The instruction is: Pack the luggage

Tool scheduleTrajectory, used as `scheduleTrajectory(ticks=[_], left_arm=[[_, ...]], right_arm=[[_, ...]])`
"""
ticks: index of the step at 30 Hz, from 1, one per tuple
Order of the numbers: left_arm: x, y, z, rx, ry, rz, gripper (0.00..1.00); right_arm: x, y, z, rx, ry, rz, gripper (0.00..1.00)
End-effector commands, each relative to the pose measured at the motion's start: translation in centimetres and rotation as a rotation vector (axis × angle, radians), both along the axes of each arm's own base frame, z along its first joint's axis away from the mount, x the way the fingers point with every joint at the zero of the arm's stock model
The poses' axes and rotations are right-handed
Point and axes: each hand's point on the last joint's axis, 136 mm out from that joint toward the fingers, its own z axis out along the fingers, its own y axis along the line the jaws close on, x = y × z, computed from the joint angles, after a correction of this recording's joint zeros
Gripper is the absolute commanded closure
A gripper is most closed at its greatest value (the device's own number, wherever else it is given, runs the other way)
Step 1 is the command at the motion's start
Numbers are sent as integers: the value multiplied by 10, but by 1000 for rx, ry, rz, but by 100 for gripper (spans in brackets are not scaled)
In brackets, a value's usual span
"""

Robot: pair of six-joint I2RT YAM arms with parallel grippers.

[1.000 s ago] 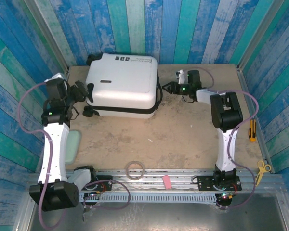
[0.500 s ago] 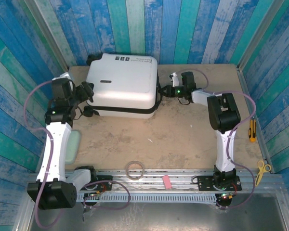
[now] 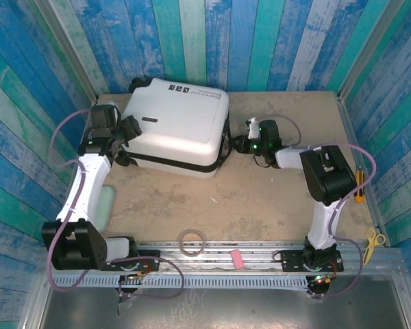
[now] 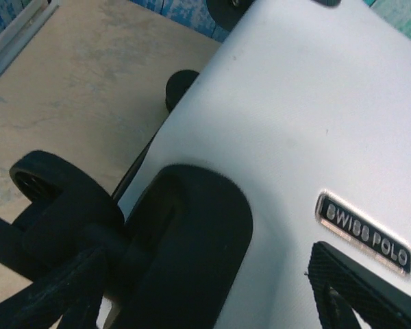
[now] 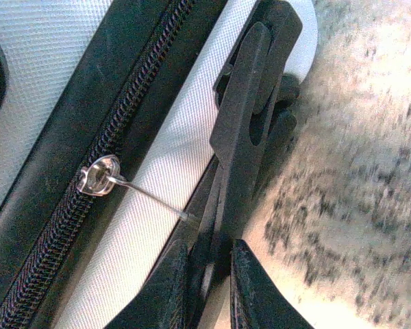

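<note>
Luggage lay shut and flat at the far left of the table, close to the back wall and turned slightly askew. From the overhead camera, the left gripper was at its left end by the wheels, and the right gripper was at its right edge. A tape roll and a pink eraser sat near the front rail. Yellow scissors lay at the right margin.

Seen from the left wrist, the white shell carried a "SWISS POLO" badge. A black wheel stood beside its dark housing. The left jaws were spread wide. One finger was over the shell under the badge and the other was low by the wheel, with the housing between them. I could not tell whether either pad touched.

Through the right wrist camera, the fingers stood nearly together, pinching the lower end of the black handle. Alongside ran the closed zipper band with a silver slider and a strip of textured white shell, above blurred tabletop.
</note>
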Motion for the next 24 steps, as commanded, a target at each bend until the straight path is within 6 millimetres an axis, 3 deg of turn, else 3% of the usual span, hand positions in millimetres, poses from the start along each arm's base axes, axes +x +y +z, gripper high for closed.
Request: scheduleTrajectory(ticks=[1,6,10,16,24], left_arm=[[15,-4,13,13,-40,-16,22],[20,-9,18,12,-45,-30,24],[24,-15,21,14,-47,-47,25],[27,-24,33,23,-62,-67,26],[32,-41,32,14,-53,-118,27]], right_arm=[[-68,15,-48,-33,194,33,100],[-97,29,-38,-32,156,-1,100],[-109,31,-35,0,136,15,99],[-125,23,-24,-111,-37,148,72],[-131,27,15,-291,-413,400,52]])
